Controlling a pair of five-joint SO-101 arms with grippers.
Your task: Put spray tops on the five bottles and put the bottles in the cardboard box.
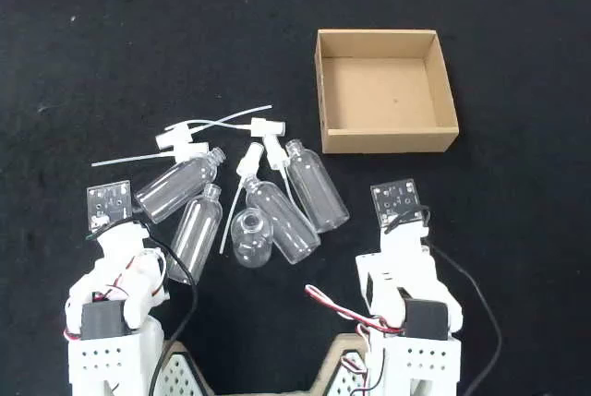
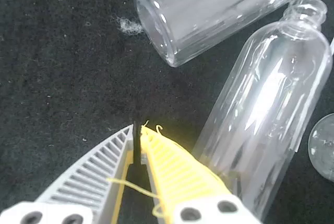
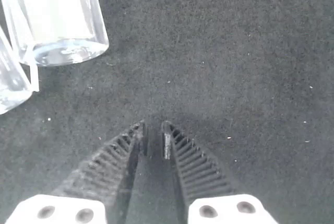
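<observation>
You have the whole job still ahead: left tool point(image 2: 138, 127) is closed on nothing and right tool point(image 3: 154, 127) is slightly open and empty, the five bottles point(image 1: 180, 186) and loose spray tops point(image 1: 180, 138) sit clustered on the tabletop point(image 1: 517, 230), and the cardboard box point(image 1: 388, 140) holds none.

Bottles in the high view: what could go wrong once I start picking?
The bottles crowd together, touching, so lifting one may roll its neighbours. The long tubes of the spray tops cross, so one may drag another. The left claw sits close beside a bottle and could knock it.
</observation>
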